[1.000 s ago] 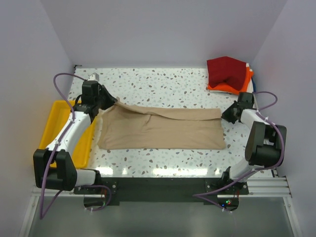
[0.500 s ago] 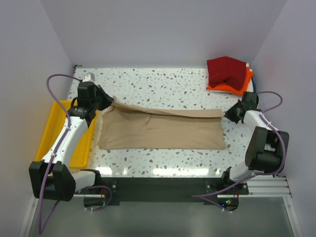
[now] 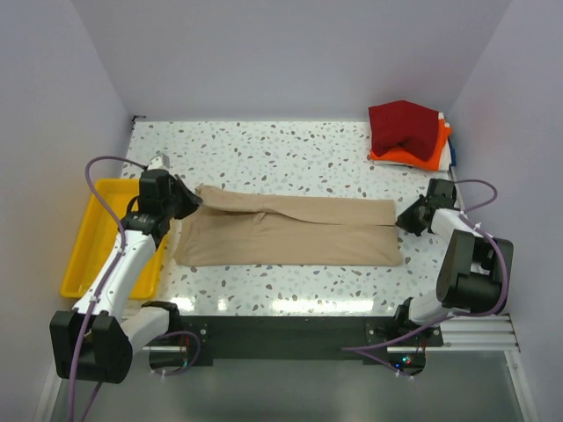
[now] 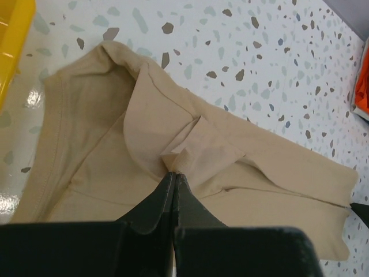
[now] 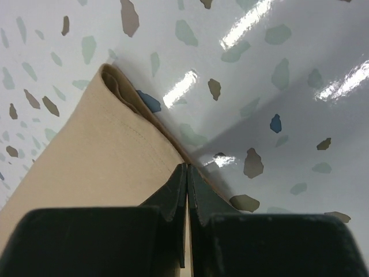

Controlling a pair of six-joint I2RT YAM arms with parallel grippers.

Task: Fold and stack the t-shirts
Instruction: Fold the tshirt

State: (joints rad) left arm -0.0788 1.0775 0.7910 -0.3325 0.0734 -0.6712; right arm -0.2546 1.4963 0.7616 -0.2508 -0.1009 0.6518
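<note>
The tan t-shirt (image 3: 290, 233) lies as a long folded band across the middle of the table. My left gripper (image 3: 195, 200) is shut on a pinch of its cloth at the far left corner; the left wrist view shows the closed tips (image 4: 174, 173) biting a fold of the tan t-shirt (image 4: 115, 138). My right gripper (image 3: 401, 221) is shut on its far right edge; the right wrist view shows the tips (image 5: 187, 166) closed on the hem of the tan t-shirt (image 5: 98, 150). The dark red t-shirt (image 3: 403, 127) lies folded on the orange t-shirt (image 3: 413, 159) at the far right corner.
A yellow tray (image 3: 88, 246) sits at the left table edge beside my left arm, and its corner shows in the left wrist view (image 4: 11, 34). White walls close in the table on the left, far and right sides.
Both grippers have moved toward the near side, carrying the tan t-shirt's far edge with them. The lifted flap has come down and lies flatter over the shirt.
</note>
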